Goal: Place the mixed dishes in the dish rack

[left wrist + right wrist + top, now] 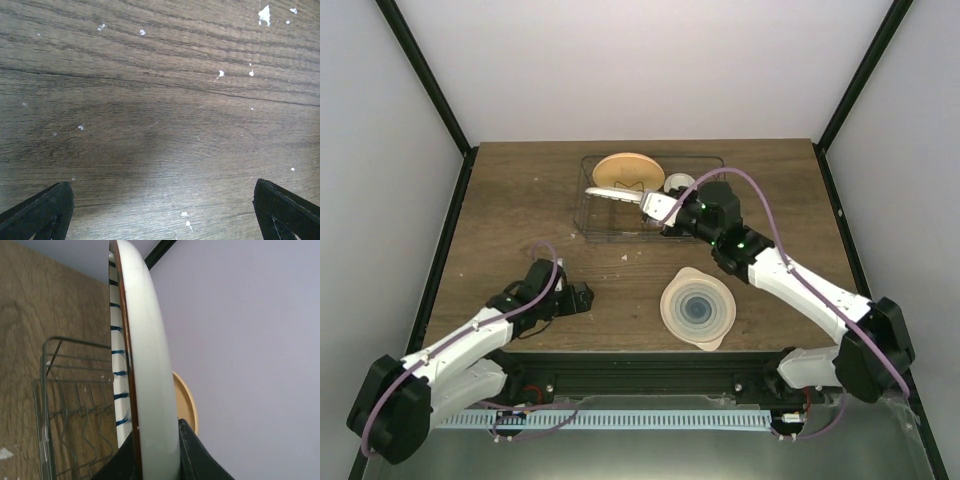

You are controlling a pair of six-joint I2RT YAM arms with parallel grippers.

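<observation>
Left gripper (162, 186): spread wide above bare table (150, 100), holding nothing; no hazard here.
Ringed plate (697, 308): flat on table near front edge, just beside right forearm; liable to be swept aside by a low retreat of that arm.
Right gripper (157, 456): clamped narrow on rim of striped plate (150, 365), held on edge over rack (585, 215).
Grip risk: thin pinch on a smooth rim; may pivot or slip, dropping onto wires.
Slot risk: may miss dividers and fall flat.
Orange plate (628, 170): upright at rack's far side, close behind; may get knocked over.
Bowl (679, 183): seemingly in rack by right wrist; liable to be nudged.
</observation>
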